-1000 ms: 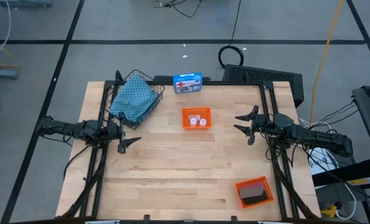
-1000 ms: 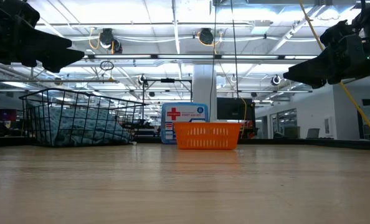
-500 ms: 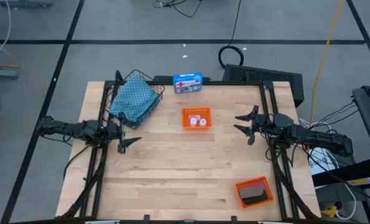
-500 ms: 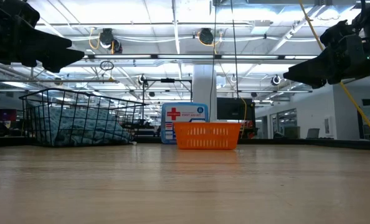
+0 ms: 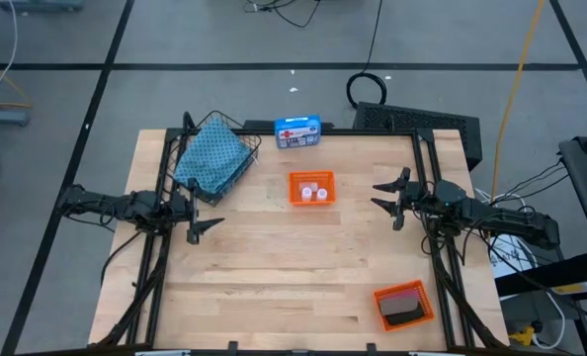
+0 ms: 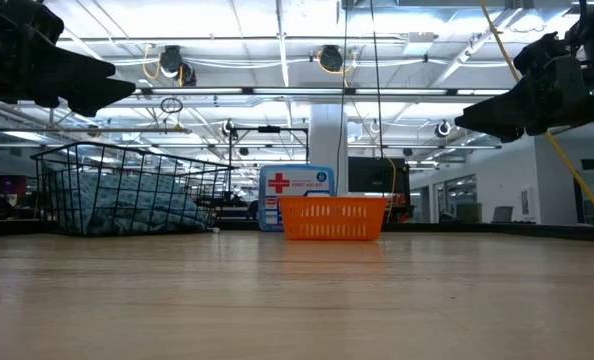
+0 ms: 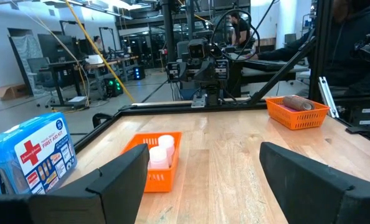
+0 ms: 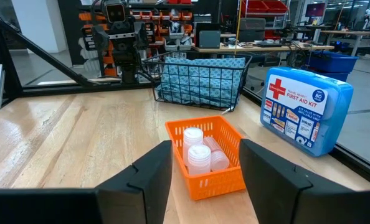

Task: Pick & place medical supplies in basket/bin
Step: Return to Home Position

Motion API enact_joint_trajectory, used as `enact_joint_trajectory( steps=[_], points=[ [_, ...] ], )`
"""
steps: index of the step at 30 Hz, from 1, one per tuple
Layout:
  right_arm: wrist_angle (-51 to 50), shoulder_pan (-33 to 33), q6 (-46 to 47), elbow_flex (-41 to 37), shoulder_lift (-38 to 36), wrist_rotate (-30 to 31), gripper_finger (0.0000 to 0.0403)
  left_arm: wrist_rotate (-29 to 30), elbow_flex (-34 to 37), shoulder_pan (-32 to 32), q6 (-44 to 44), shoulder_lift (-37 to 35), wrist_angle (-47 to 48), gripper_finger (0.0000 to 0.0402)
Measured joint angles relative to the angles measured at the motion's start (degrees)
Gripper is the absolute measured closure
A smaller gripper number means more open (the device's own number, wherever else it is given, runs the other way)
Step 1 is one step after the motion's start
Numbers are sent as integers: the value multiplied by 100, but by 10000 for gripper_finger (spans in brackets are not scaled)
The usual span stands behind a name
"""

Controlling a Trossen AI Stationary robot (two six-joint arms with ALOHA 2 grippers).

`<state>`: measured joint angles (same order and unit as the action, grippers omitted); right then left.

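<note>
Since nothing has shifted in the last second, both arms seem parked. The left hand (image 5: 207, 210) and right hand (image 5: 377, 195) hang spread and empty. The folded teal patterned cloth (image 5: 212, 156) lies in the dark wire-mesh basket (image 6: 207, 190), and the tiny white round vials (image 5: 315, 191) and short rolls (image 5: 402, 309) lie in separate orange plastic trays; sorting looks done.

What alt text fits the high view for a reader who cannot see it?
From above: a wooden table with a wire basket holding a teal cloth, a blue first-aid box, a central orange tray of white vials and a corner orange tray of rolls. The left gripper and right gripper hover open at either side.
</note>
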<state>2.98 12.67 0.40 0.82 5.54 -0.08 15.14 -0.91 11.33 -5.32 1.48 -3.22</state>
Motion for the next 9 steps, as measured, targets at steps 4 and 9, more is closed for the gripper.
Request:
enact_joint_trajectory(
  steps=[4, 9],
  points=[
    [0, -1, -2, 0, 0, -1, 226, -1, 0, 0, 0, 0, 0, 91],
    [2, -1, -1, 1, 0, -1, 231, 0, 0, 4, 0, 0, 0, 91]
  ],
)
